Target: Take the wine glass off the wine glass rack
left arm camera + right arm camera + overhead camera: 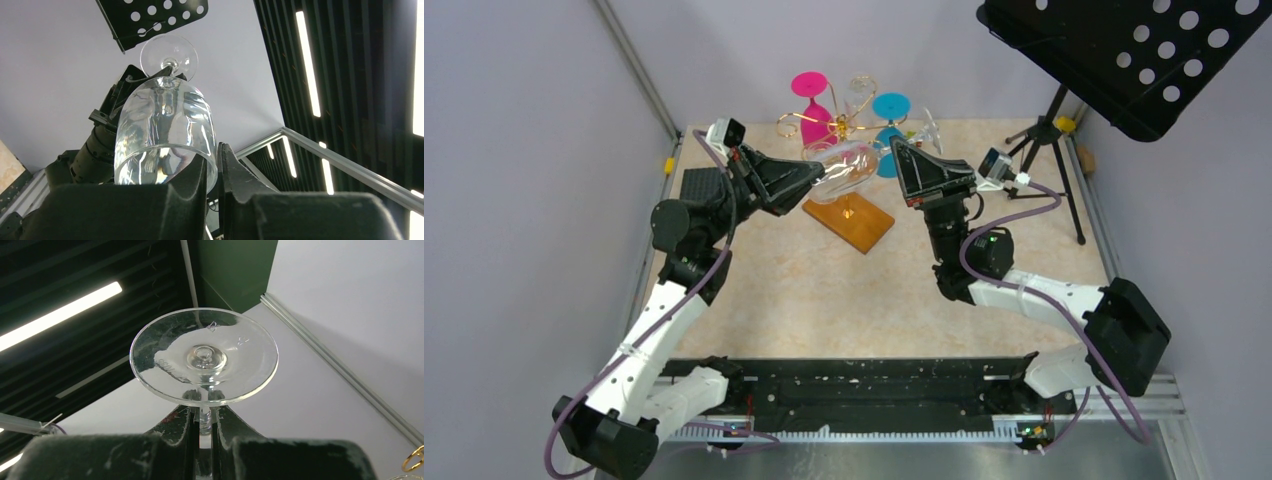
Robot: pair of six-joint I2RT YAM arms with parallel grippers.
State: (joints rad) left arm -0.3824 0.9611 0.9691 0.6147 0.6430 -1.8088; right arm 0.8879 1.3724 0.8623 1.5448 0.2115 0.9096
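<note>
While right end effector (202,422) clamps wine glass (204,357) stem, left end effector (212,167) pinches bowl rim for steadiness; seemingly off rack (852,222).

The clear stemmed wine glass (849,168) is smooth, glossy glass. The thin gold wire rack (840,126) looks like shiny metal; its rectangular orange-brown base (849,222) is varnished wood.
</note>
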